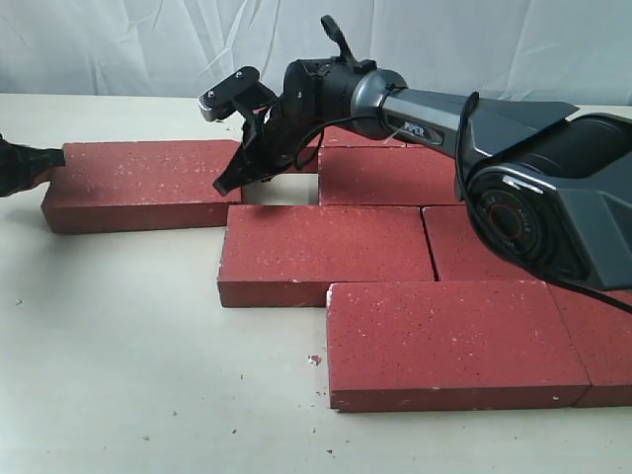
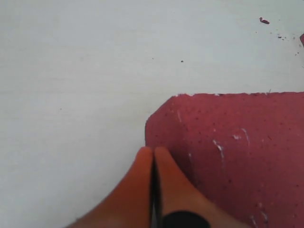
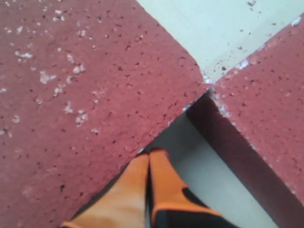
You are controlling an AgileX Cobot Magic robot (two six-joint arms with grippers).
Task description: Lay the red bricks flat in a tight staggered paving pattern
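Upper left of the exterior frame, a loose red brick lies flat on the counter. The left hand and right hand, both pinched shut and empty, flank its ends, probably to slide it against the laid bricks.

Pale tabletop before a creased white backdrop.

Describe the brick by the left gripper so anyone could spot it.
On the pale table, find the patch of dark red, speckled rectangular bricks. The target brick lies farthest left, its end at the left gripper. Unlike its tightly packed neighbours, it juts out alone, a gap at its other end.
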